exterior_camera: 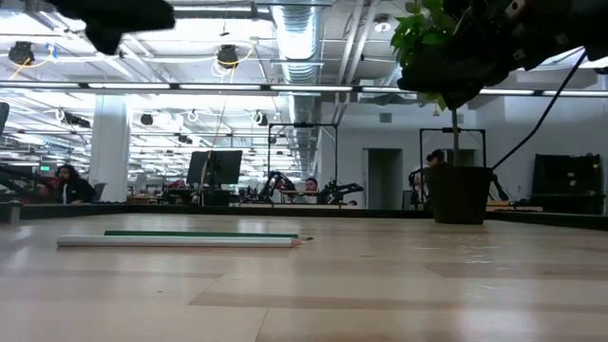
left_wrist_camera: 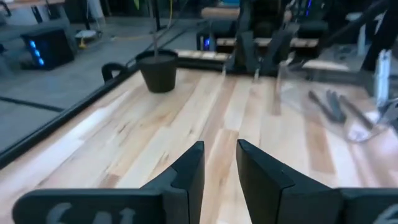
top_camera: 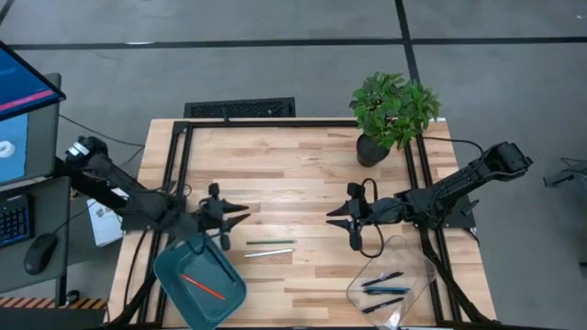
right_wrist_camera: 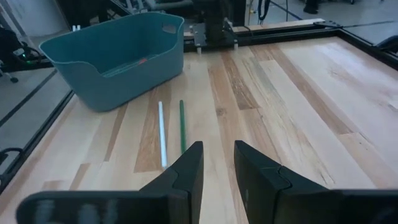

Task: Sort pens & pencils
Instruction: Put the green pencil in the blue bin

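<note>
On the bench point(top_camera: 303, 174) we see both empty grippers, left point(top_camera: 240, 214) and right point(top_camera: 334, 216), jaws slightly parted. Two pencils, green point(top_camera: 271, 243) and pale point(top_camera: 269, 252), lie close together; we judge a grasp could catch both. Pens point(top_camera: 383, 286) sit in the clear tray point(top_camera: 417, 266).

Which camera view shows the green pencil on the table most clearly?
The right wrist view: the green pencil lies in full length beside the pale pencil, near the teal bin. The high view shows it whole but thin; the low view shows only its side edge behind the pale one. The left wrist view misses it.
</note>
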`<state>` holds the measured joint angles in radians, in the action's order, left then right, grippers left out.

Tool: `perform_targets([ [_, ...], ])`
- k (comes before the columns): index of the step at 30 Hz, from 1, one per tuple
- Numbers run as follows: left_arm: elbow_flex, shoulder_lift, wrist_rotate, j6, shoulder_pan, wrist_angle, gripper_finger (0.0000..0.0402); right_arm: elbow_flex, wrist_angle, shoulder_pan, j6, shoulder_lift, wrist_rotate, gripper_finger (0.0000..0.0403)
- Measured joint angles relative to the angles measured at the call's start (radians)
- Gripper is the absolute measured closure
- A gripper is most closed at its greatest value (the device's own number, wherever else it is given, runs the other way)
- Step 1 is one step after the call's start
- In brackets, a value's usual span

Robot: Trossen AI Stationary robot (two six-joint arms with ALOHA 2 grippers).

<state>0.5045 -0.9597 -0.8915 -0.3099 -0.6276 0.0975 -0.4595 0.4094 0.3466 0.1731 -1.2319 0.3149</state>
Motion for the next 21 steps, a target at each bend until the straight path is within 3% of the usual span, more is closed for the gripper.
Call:
perform_targets([
  [11,-0.001,-0.117,0.335,0.001,0.272,0.058,0.0317,0.0,-0.041,-0.002,0.001,0.0,0.0,0.029],
  [21,-0.002,-0.362,0.565,0.064,0.344,0.281,0.0317,0.0,-0.066,-0.002,0.003,0.0,0.0,0.029],
])
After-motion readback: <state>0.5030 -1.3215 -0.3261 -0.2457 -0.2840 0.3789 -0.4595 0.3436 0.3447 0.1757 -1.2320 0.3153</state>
